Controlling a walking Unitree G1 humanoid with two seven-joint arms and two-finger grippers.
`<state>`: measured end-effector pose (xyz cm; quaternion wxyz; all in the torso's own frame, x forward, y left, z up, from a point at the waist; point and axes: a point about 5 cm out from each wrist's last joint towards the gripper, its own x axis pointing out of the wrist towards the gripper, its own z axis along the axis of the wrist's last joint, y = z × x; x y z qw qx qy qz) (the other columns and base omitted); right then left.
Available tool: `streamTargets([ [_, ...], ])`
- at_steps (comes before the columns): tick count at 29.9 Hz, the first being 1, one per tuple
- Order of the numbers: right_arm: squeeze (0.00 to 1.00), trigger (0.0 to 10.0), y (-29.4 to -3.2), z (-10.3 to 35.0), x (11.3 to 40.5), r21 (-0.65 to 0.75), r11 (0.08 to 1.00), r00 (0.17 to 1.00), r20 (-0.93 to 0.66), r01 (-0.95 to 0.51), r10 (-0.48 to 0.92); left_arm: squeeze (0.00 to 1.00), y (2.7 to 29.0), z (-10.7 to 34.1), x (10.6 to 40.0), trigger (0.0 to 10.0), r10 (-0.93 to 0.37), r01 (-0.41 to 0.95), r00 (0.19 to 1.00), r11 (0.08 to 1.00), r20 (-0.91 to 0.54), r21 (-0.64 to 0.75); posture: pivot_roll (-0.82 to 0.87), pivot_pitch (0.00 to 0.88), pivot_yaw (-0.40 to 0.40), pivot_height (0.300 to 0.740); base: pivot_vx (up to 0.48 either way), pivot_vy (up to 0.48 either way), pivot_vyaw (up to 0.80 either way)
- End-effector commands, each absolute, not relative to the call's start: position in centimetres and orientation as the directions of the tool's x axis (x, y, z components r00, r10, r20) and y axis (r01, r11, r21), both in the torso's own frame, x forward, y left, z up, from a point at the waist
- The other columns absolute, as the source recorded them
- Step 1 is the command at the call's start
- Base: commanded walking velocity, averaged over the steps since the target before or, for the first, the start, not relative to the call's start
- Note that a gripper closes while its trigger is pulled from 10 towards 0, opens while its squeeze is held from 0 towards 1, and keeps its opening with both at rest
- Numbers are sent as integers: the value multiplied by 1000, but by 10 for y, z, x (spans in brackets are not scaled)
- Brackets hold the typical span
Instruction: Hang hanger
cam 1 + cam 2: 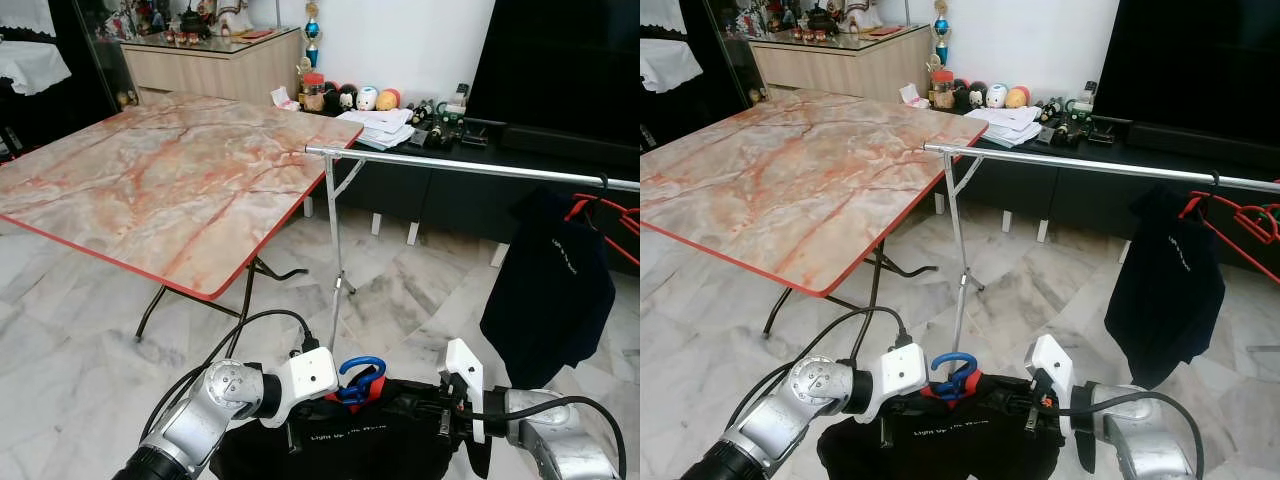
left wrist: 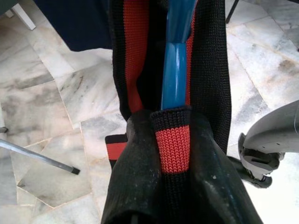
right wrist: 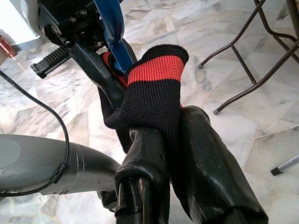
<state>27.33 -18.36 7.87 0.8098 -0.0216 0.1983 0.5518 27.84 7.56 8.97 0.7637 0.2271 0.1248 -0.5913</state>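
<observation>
a: the hanger (image 1: 360,375) is blue, its hook poking up from a black shirt (image 1: 950,440) with a red-and-black knit collar (image 2: 173,147).

b: it sits low, between both grippers, below the silver rail (image 1: 470,167).

a: the left gripper (image 2: 170,154) is clamped on the collar; the right gripper (image 3: 161,140) seems pinched on it too, though the cloth hides the tips.

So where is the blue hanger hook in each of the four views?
Left eye view: blue hanger hook bottom centre, between the arms.
Right eye view: bottom centre.
Left wrist view: upper centre.
Right wrist view: top.
Shared landmark: red-striped black collar.
</observation>
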Motion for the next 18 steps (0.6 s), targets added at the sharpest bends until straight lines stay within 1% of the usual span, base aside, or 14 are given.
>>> streamTargets([
  [1, 0, 8235, -156, 100, 271, 177, 205, 179, -153, -963, 972, 0, 78, 84, 280, 0, -824, 952, 304, 239, -478, 194, 123, 0, 29, 740, 0, 0, 0],
  [2, 0, 10000, -156, 99, 270, 182, 199, 171, -156, -963, 973, 0, 78, 84, 279, 0, -824, 952, 302, 236, -480, 193, 123, 0, 29, 740, 0, 0, 0],
  [7, 0, 10000, -156, 97, 268, 201, 182, 150, -164, -963, 975, 0, 78, 84, 279, 0, -823, 954, 296, 226, -485, 198, 125, 0, 30, 740, 0, 0, 0],
  [8, 1000, 10000, -155, 97, 268, 212, 167, 136, -153, -963, 979, 0, 78, 84, 278, 0, -824, 955, 291, 222, -486, 196, 124, 0, 33, 740, 0, 0, 0],
  [11, 1000, 10000, -154, 98, 268, 209, 161, 131, -150, -964, 980, 0, 77, 84, 278, 0, -824, 956, 288, 219, -488, 194, 126, 0, 31, 740, 0, 0, 0],
  [12, 0, 10000, -154, 98, 268, 204, 156, 126, -150, -967, 981, 0, 77, 84, 278, 0, -825, 957, 284, 216, -489, 192, 126, 0, 32, 740, 0, 0, 0],
  [13, 0, 10000, -154, 98, 268, 204, 156, 126, -150, -967, 981, 0, 77, 84, 278, 0, -825, 957, 284, 216, -489, 192, 126, 0, 32, 740, 0, 0, 0],
  [16, 0, 10000, -151, 101, 267, 230, 107, 81, -117, -967, 990, 0, 77, 83, 276, 0, -827, 962, 268, 202, -494, 185, 127, 0, 33, 740, 0, 0, 0],
  [18, 0, 10000, -150, 101, 266, 232, 92, 66, -115, -968, 991, 0, 77, 83, 276, 0, -827, 962, 266, 200, -495, 184, 129, 0, 32, 740, 0, 0, 0],
])
